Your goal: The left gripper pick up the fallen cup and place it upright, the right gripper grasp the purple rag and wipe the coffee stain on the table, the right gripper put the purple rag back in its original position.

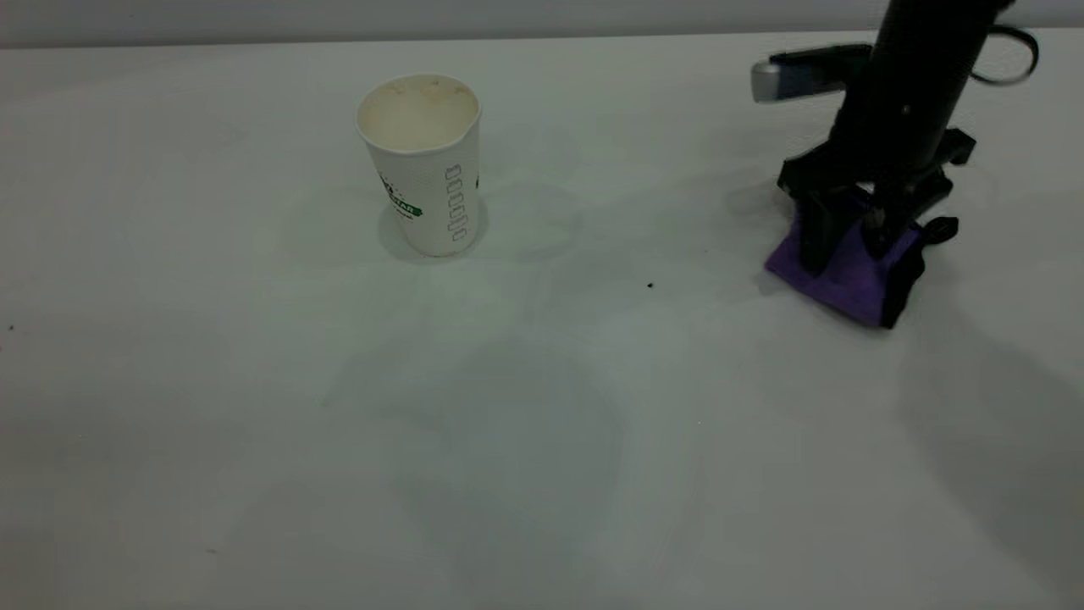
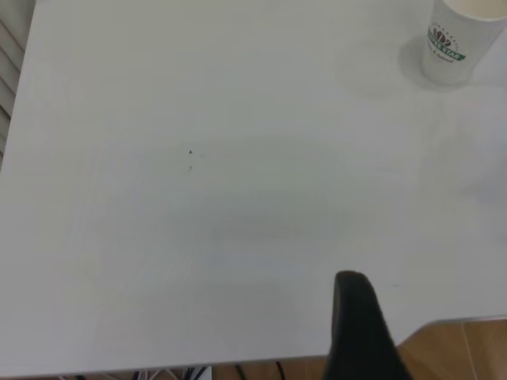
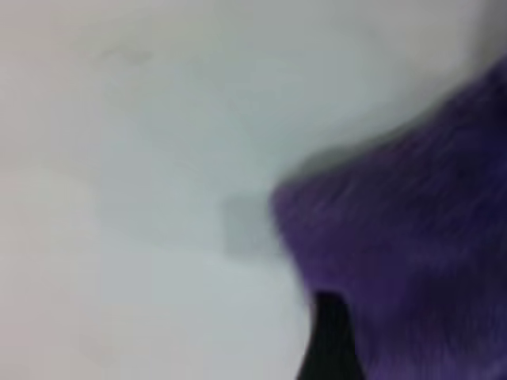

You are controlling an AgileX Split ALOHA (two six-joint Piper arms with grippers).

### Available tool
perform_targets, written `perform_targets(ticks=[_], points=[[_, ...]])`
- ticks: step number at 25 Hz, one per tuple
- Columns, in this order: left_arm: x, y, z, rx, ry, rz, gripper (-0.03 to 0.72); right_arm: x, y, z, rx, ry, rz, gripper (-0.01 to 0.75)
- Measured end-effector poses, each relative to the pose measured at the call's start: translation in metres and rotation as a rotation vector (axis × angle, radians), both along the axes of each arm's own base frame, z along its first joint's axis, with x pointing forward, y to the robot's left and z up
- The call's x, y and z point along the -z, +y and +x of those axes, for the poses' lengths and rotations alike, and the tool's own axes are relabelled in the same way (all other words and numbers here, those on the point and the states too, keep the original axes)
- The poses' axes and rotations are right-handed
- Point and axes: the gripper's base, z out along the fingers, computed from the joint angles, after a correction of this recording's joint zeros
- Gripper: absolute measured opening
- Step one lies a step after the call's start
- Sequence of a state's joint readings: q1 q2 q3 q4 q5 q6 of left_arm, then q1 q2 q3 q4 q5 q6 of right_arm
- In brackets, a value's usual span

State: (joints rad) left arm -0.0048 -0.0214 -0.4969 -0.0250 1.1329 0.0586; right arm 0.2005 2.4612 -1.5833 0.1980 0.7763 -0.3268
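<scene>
Setting the purple rag [image 1: 847, 269] down at right of frame, the right gripper [image 1: 851, 230] has its fingers open around it on the table [image 1: 542, 424]; part the fingers fully, then rise straight up.

The right gripper [image 1: 855, 246] has black fingers under a black cylindrical arm. A silver-grey box [image 1: 800, 74] sits on its side. A black cable [image 1: 1012, 55] loops behind.

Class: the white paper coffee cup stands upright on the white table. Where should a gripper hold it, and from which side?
Grip the white paper coffee cup across its side wall below the rim, coming in level: the tapered wall narrows downward, and nothing stands beside it on the white table.
</scene>
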Motion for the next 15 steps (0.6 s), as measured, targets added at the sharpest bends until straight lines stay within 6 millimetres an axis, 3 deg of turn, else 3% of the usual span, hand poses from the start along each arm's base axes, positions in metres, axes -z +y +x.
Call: perform_targets(ticks=[7, 15], points=[[0.000, 0.000, 0.000, 0.000, 0.000, 0.000, 0.492, -0.088, 0.008, 0.001, 0.007, -0.049, 0.094, 0.552], [0.000, 0.000, 0.000, 0.000, 0.000, 0.000, 0.492, -0.195, 0.006, -0.034, -0.050, -0.026, 0.149, 0.521]])
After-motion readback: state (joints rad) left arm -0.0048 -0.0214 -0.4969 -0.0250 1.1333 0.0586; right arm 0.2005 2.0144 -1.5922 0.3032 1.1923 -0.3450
